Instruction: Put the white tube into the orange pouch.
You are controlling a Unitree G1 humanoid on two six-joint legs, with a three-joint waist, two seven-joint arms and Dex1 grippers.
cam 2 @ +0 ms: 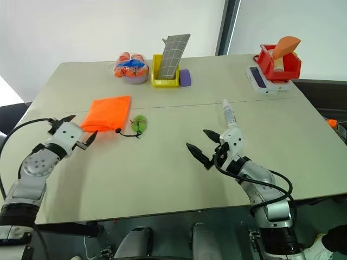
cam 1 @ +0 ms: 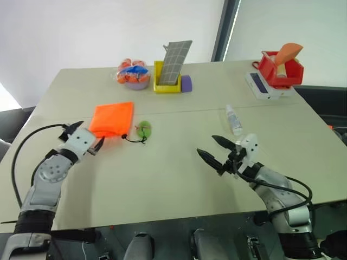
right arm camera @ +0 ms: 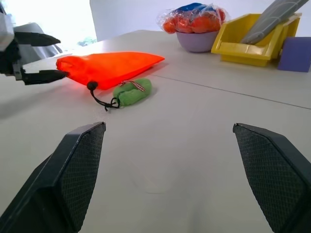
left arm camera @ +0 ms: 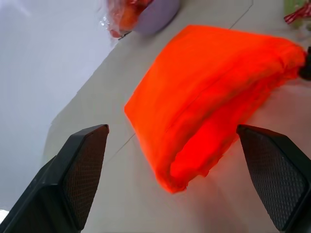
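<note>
Both claws hang spread and empty over the near half of the table [cam 1: 179,184]. Left gripper [cam 1: 84,136] hovers at the near left, its 2 fingers apart, pointing at the near edge of the orange pouch [cam 1: 112,119] and just short of it; in the left wrist view the pouch [left arm camera: 218,97] lies between and beyond the 2 fingers [left arm camera: 85,170], not touched. Right gripper [cam 1: 216,149] sits at the near right, fingers wide, aimed across the table toward the left; its wrist view looks over bare tabletop to the pouch [right arm camera: 109,65] and the other claw [right arm camera: 41,56] beyond.

Pouch lies flat on the left side, its mouth toward the robot. A thin black cord [cam 1: 133,138] runs from its near right corner to a green plush toy [cam 1: 144,129] just beside it.

White tube [cam 1: 233,119] lies on the table just beyond the right gripper, well apart from the pouch, its length running away from the robot.

Farther back stand a bowl [cam 1: 136,84] holding a clear bag of orange balls [cam 1: 132,70], a yellow bin [cam 1: 162,84] with a gray grid panel [cam 1: 177,61] leaning in it, and a purple block [cam 1: 186,83]. At the far right are a white box [cam 1: 264,85] and a red bin [cam 1: 281,69] with an orange scoop [cam 1: 288,52].
</note>
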